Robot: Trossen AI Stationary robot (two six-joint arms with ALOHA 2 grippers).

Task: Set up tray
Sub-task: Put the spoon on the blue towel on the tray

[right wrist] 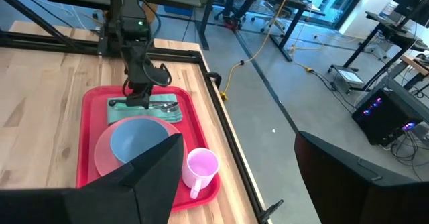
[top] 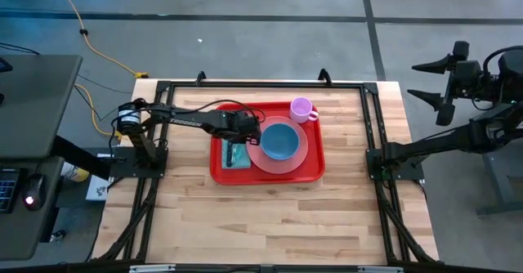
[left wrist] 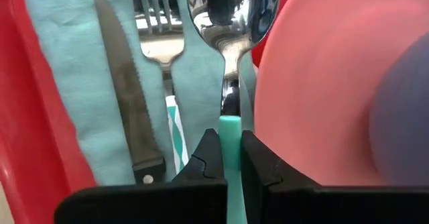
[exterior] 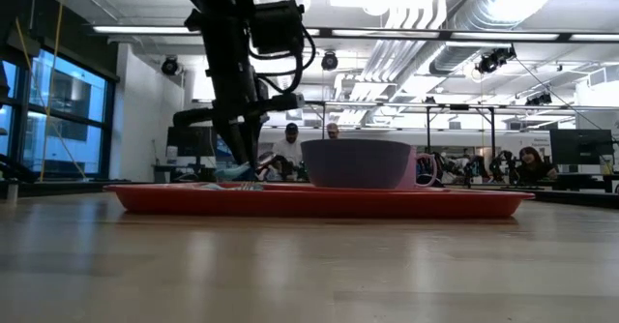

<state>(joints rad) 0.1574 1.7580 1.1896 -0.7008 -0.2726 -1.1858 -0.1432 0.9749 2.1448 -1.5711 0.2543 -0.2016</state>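
The red tray point(top: 268, 172) lies mid-table, and the left gripper point(left wrist: 230, 158) is low over its left end, fingers point(left wrist: 204, 158) pinched narrow on the teal handle of the spoon point(left wrist: 231, 23). The spoon's long axis runs straight out from the fingers, parallel to the fork point(left wrist: 157, 29) and knife point(left wrist: 124, 90) on the teal napkin point(left wrist: 64, 70), just beside the pink plate point(left wrist: 315, 83). The right gripper point(top: 433, 81) waits well off the tray, beyond the table's right edge, fingers wide.

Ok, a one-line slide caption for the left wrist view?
Left gripper shut on teal-handled spoon, beside fork and knife on napkin.
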